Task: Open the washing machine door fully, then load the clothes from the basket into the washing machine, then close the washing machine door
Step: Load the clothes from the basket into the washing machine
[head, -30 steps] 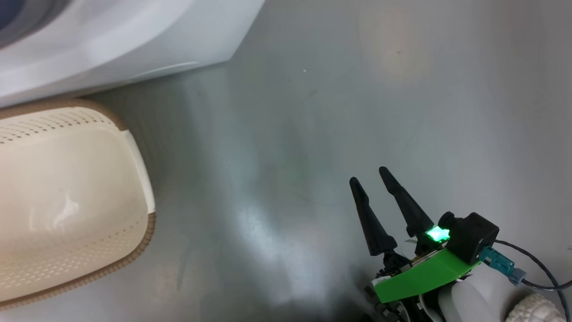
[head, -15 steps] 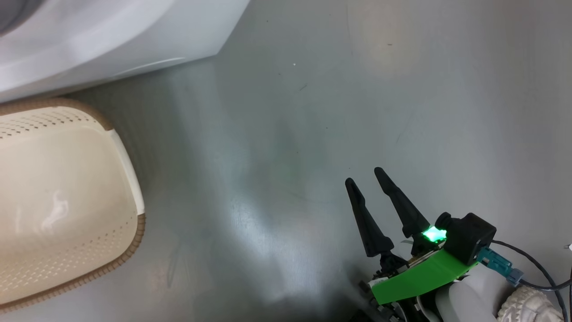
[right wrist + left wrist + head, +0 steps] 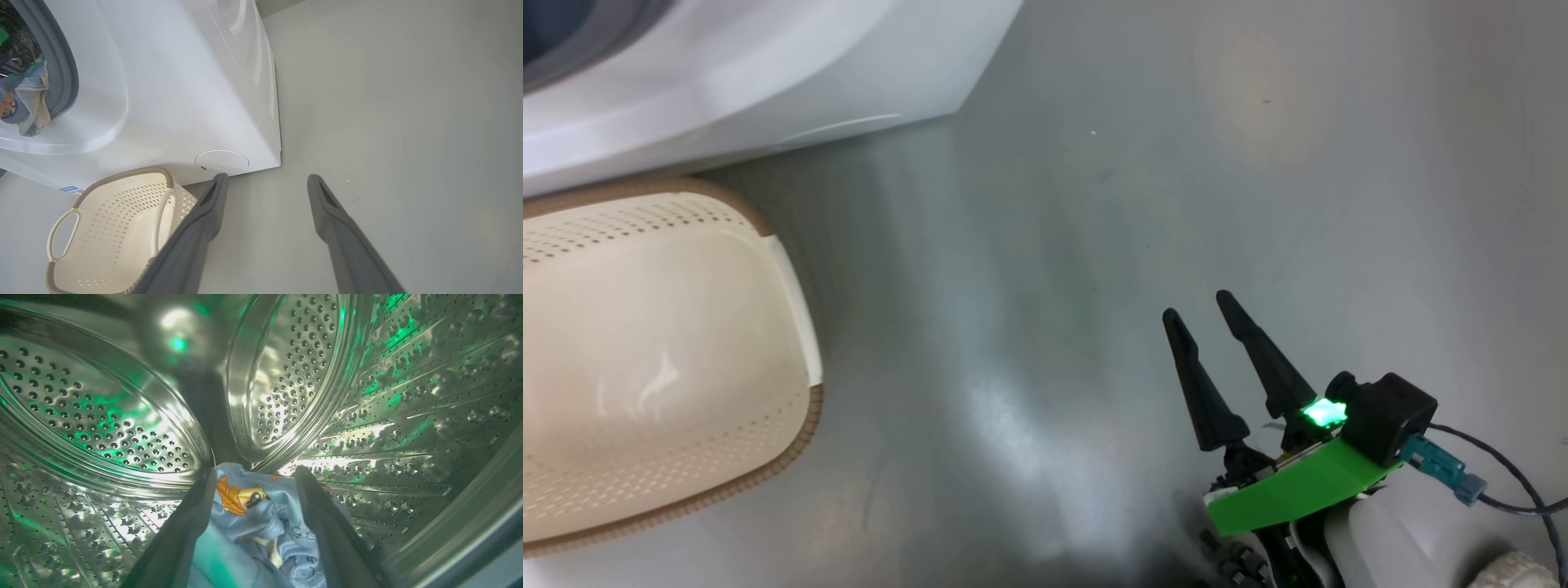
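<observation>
The clothes, a light blue fabric bundle with small orange-brown cartoon prints and a little white lining, are now inside the perforated steel drum of the big white boxy washing machine. In the left wrist view the bundle lies between the two long dark fingers of the left gripper, which stand wide apart and do not seem to pinch it. In the right wrist view a part of the fabric appears to hang at the mouth, just beside the grey-blue rubber gasket. I judge this bundle to be light, soft and limp. It will not keep any shape, it will drape and slide off a smooth finger, and it is not fragile, but a loose end can easily catch on the gasket. If it must be pushed deeper, I think the best place to take hold is the thick crumpled middle, where several folds lie together, not a thin edge. The small cream perforated plastic basket with the brown woven-look rim stands on the grey floor close to the machine, and it looks empty. The right gripper hangs over the floor, well apart from the basket, with its fingers spread wide and nothing between them. Compared with half a second ago, the whole head view is shifted a little to the right, which is the camera's own move. The basket was already empty then, and the right gripper keeps the same wide opening.
</observation>
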You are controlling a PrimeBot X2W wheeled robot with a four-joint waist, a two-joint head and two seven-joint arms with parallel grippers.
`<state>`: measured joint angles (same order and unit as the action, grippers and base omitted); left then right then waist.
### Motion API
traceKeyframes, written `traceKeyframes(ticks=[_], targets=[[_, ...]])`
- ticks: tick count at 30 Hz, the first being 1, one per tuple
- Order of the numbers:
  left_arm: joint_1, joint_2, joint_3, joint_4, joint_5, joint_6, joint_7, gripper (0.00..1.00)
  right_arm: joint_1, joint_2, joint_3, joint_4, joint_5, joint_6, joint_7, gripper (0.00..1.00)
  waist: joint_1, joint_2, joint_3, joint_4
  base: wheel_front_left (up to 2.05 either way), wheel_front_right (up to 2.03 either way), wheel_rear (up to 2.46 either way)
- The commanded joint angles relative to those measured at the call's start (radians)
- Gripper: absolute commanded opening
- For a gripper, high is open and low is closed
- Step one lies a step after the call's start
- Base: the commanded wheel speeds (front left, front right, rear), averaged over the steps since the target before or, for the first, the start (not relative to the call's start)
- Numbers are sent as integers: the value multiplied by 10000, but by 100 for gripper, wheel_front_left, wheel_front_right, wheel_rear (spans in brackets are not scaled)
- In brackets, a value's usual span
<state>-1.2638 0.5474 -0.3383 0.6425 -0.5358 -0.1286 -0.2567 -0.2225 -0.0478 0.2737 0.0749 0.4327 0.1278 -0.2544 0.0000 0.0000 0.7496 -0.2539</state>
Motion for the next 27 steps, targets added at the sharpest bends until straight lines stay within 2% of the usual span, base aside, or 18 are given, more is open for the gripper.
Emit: traceKeyframes(ticks=[1,12,27], targets=[[190,429,203,-144,-107,-20,-50,100,87,-24,104,-136,-77,29,-74,100,0,0,-141,183,0,0,0],[1002,6,574,-252,-337,-20,-51,100,-16,-24,-214,91,-259,29,-74,100,0,0,-653,763,0,0,0],[3052,-502,1367,-1925,87,141,-51,100,35,-24,-465,384,-445,29,-74,100,0,0,-1430,1311,0,0,0]])
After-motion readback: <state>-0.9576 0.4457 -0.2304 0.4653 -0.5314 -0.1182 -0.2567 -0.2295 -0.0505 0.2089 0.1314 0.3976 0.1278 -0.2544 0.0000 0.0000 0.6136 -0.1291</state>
